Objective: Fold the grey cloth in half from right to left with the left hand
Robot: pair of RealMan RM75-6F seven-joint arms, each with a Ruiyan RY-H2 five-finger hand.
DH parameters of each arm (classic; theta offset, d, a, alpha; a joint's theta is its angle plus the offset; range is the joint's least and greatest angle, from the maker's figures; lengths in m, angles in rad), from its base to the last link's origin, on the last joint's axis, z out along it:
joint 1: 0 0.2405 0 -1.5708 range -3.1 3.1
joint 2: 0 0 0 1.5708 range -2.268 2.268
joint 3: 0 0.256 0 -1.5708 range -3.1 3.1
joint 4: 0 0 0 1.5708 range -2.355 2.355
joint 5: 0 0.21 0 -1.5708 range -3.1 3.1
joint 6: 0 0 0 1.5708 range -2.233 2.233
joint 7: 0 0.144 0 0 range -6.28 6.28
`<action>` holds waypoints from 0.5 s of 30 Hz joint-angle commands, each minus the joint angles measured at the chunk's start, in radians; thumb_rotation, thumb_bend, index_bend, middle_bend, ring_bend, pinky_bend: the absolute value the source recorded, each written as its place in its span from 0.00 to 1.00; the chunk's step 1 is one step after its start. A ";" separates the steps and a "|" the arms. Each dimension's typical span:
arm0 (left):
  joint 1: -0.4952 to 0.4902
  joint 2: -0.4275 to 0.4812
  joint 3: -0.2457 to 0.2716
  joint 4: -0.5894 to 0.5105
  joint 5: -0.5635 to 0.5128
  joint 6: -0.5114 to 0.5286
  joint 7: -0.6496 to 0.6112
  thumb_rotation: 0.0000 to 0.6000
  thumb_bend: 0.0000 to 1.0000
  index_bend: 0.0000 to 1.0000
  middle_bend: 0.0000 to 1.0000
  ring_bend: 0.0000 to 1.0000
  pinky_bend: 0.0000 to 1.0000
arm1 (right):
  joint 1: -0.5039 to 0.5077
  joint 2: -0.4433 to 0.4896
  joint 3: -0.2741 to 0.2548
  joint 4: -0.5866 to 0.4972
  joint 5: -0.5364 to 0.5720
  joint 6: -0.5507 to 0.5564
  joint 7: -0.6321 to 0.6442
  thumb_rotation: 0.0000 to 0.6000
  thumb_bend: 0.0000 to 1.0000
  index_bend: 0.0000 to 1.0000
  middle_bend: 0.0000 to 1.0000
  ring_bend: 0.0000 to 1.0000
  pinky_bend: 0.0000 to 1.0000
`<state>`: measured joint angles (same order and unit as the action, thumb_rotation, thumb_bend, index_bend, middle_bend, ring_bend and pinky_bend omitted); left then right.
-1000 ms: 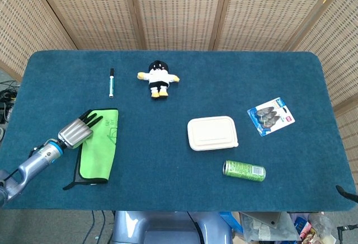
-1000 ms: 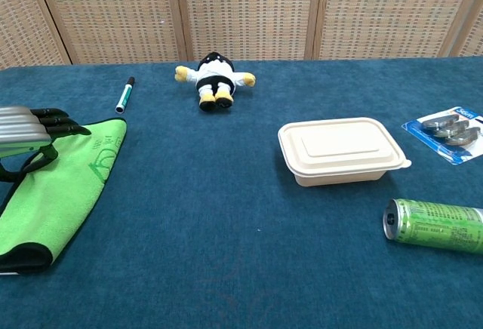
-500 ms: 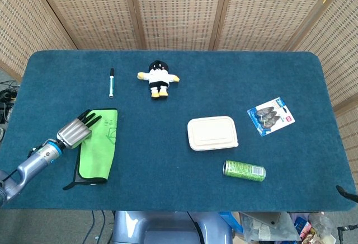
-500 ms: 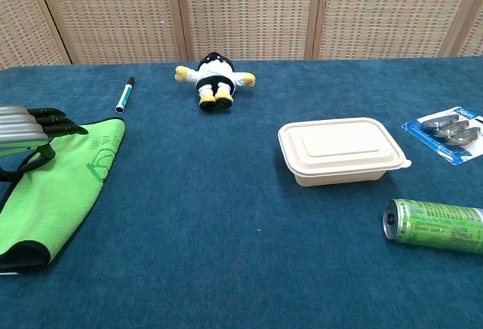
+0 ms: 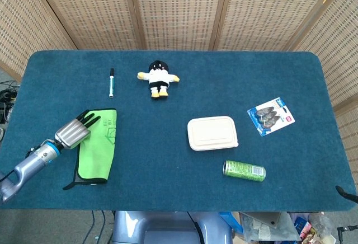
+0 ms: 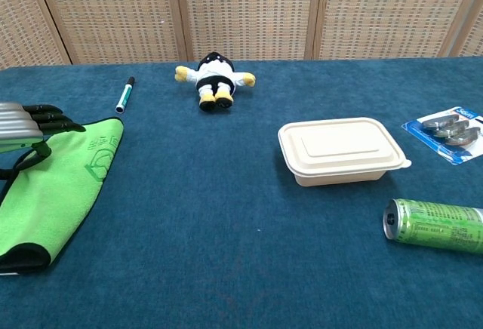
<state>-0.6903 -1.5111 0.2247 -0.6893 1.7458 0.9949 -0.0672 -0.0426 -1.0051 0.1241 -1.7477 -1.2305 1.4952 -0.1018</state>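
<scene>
A bright green cloth (image 5: 99, 146) with a dark trimmed edge lies flat in a narrow folded strip at the front left of the table; a bit of the grey side shows at its lower left. The chest view has the cloth (image 6: 56, 193) at the lower left. My left hand (image 5: 75, 131) lies over the cloth's upper left edge, its dark fingers stretched out and apart, gripping nothing. In the chest view the left hand (image 6: 30, 121) sits at the frame's left border, fingertips just over the cloth's far corner. My right hand's fingertips appear at the head view's right edge.
A marker pen (image 5: 111, 82) and a small plush figure (image 5: 159, 78) lie at the back. A cream lidded box (image 5: 212, 132), a green can (image 5: 244, 170) on its side and a blister pack (image 5: 271, 116) occupy the right half of the blue table (image 5: 168, 160).
My left hand has slid a little to the left and back, so less of it lies over the cloth. The cloth's far corner has shifted slightly left with it.
</scene>
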 commanded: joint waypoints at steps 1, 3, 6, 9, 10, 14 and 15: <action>0.007 0.018 -0.003 -0.017 0.002 0.021 -0.001 1.00 0.33 0.00 0.00 0.00 0.00 | -0.002 0.002 -0.002 -0.002 -0.002 0.001 0.002 1.00 0.00 0.00 0.00 0.00 0.00; 0.009 0.024 -0.004 -0.026 0.001 0.024 -0.002 1.00 0.26 0.00 0.00 0.00 0.00 | -0.002 0.003 -0.002 -0.003 -0.004 0.002 0.004 1.00 0.00 0.00 0.00 0.00 0.00; 0.012 0.033 -0.005 -0.039 0.000 0.029 -0.003 1.00 0.22 0.00 0.00 0.00 0.00 | -0.003 0.005 -0.003 -0.006 -0.007 0.003 0.006 1.00 0.00 0.00 0.00 0.00 0.00; 0.013 0.034 -0.007 -0.041 0.001 0.033 0.006 1.00 0.21 0.00 0.00 0.00 0.00 | -0.004 0.007 -0.004 -0.008 -0.010 0.005 0.007 1.00 0.00 0.00 0.00 0.00 0.00; 0.014 0.034 -0.009 -0.043 -0.001 0.033 0.009 1.00 0.21 0.00 0.00 0.00 0.00 | -0.005 0.007 -0.004 -0.009 -0.013 0.007 0.008 1.00 0.00 0.00 0.00 0.00 0.00; 0.023 0.038 -0.018 -0.049 -0.005 0.053 0.023 1.00 0.21 0.00 0.00 0.00 0.00 | -0.010 0.012 -0.006 -0.015 -0.022 0.016 0.015 1.00 0.00 0.00 0.00 0.00 0.00; 0.027 0.045 -0.020 -0.057 -0.005 0.065 0.019 1.00 0.21 0.00 0.00 0.00 0.00 | -0.011 0.013 -0.007 -0.015 -0.024 0.018 0.018 1.00 0.00 0.00 0.00 0.00 0.00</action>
<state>-0.6697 -1.4733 0.2088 -0.7382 1.7423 1.0451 -0.0469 -0.0525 -0.9932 0.1175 -1.7623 -1.2538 1.5115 -0.0851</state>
